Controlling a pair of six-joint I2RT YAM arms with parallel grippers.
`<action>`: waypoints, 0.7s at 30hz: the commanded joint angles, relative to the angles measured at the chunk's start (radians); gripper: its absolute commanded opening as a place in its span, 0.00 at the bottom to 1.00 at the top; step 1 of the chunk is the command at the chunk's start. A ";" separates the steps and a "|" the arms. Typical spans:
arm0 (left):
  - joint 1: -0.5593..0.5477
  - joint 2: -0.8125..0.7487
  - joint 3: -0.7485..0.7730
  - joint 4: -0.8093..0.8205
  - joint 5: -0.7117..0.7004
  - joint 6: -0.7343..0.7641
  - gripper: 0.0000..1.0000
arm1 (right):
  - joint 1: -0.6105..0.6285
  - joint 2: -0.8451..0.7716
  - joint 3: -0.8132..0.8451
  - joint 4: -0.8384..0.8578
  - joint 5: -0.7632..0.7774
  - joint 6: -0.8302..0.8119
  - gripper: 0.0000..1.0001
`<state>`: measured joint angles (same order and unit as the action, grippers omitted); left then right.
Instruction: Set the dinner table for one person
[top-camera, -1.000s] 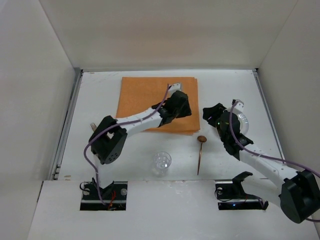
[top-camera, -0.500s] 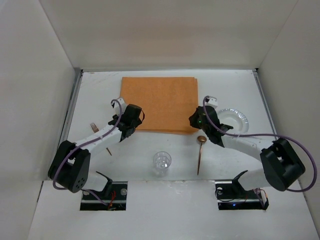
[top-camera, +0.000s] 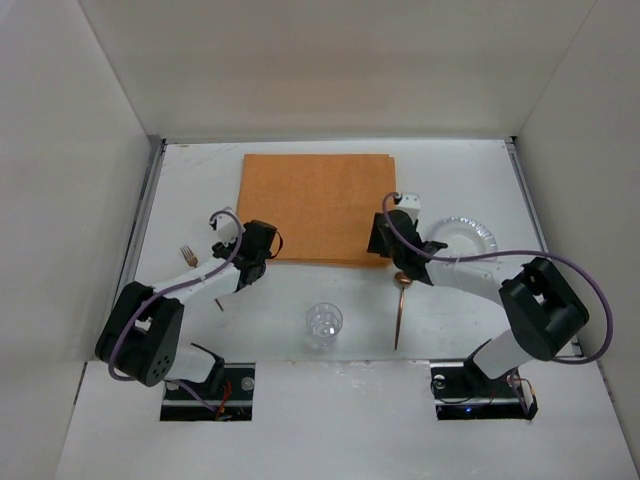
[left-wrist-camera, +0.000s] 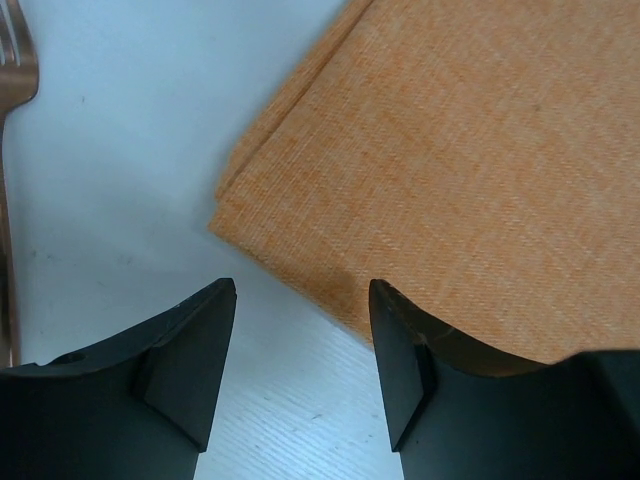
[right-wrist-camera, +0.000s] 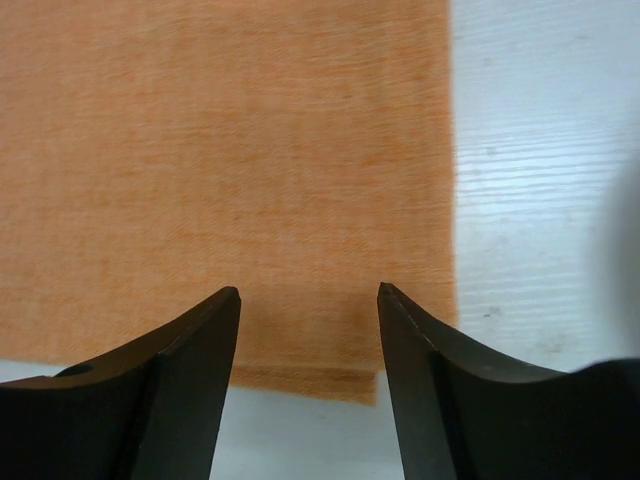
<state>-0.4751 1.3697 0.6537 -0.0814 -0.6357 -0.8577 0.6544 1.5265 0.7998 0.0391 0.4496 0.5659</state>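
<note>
Dinner table (top-camera: 200, 175), white w/ thin metal rails down the sides, fills most of the top view; both arm bases sit at its near edge. Orange placemat (top-camera: 315, 205) lies flat at the far-centre of the table. Left claw (top-camera: 262, 243) is low over the mat's near-left corner. In the wrist cam its jaws are apart w/ nothing btwn them: the mat corner shows in the gap, and one finger (left-wrist-camera: 400, 350) is over the mat's edge, the other over bare table. Can't tell if the tips touch the surface. Right claw (top-camera: 384, 233) is at the mat's near-right corner, also spread wide and holding nothing. The mat's near edge and its right edge both show btwn and past the fingers, w/ white table to the right. Fork (top-camera: 187, 252) lies on the table left of the left claw, tines toward the far side, apart from the mat. Spoon (top-camera: 400, 312) lies near-right of the mat, bowl end toward the right claw, handle pointing at the near edge. Clear glass (top-camera: 323, 323) stands upright near centre-front, btwn fork and spoon, well apart from the mat. Plate (top-camera: 482, 233) sits on the table right of the mat, just beyond the right arm.
</note>
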 joint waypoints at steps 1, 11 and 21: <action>0.022 0.012 -0.023 0.072 0.010 -0.046 0.53 | -0.069 -0.005 0.039 -0.036 0.081 -0.008 0.65; 0.043 0.100 -0.035 0.236 0.070 -0.046 0.48 | -0.112 0.122 0.098 -0.064 -0.029 0.054 0.56; 0.088 0.118 -0.158 0.370 0.151 -0.056 0.14 | -0.141 0.109 0.050 -0.065 -0.103 0.109 0.17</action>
<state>-0.4034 1.4883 0.5529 0.2535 -0.5327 -0.9016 0.5266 1.6688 0.8597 -0.0223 0.3782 0.6479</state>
